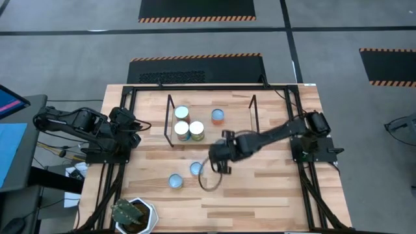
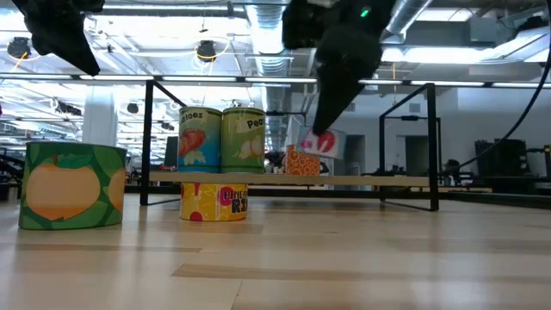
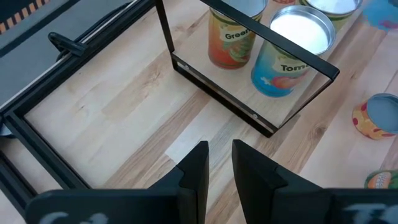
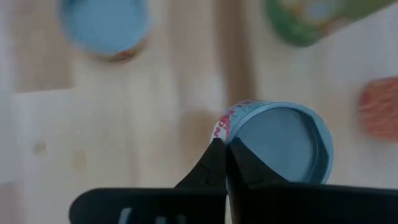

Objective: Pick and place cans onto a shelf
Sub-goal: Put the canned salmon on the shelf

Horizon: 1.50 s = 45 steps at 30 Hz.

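The right gripper (image 1: 218, 158) hovers at the tabletop's (image 1: 260, 188) centre, fingers pinched shut on the rim at 3 o'clock of a pale-blue-topped can (image 1: 196, 169); another can (image 1: 175, 181) stands near it at 8 o'clock. Four cans (image 1: 189, 130) already sit on the shelf (image 1: 234, 120). To do this well, the fingers should stay shut on the rim and carry the can to the shelf. The left gripper (image 3: 217, 163) waits at 9 o'clock, fingers slightly spread, empty.
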Available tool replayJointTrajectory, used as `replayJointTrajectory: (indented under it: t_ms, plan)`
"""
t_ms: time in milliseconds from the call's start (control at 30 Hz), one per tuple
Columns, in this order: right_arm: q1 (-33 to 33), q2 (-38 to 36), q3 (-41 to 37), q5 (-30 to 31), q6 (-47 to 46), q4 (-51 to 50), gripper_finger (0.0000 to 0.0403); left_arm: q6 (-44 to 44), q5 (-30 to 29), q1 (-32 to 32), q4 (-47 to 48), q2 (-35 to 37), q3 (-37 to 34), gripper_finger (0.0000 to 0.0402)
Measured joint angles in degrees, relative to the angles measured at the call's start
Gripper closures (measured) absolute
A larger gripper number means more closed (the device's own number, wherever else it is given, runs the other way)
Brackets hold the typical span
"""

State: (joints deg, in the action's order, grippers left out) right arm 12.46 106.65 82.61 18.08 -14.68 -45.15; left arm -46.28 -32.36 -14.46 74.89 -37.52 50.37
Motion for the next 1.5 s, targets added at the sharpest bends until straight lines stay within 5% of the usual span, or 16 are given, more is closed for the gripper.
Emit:
replayJointTrajectory:
  t_ms: [367,1100,1500]
  plan:
    - [-9.90,0.55,-0.01,-7.78,6.19,4.14,0.0396,0.00,0.02,0.00,-0.01,0.00,0.00,0.0341]
    - [-20.42,0.52,-0.39,-7.31,-0.47,-10.77,0.0395,-0.02,-1.36,-0.02,-0.02,0.00,0.00,0.0341]
    - [-27.41,0.50,-0.39,-7.53,2.69,-10.87,0.0395,-0.04,-1.31,-0.02,-0.02,0.02,0.00,0.0341]
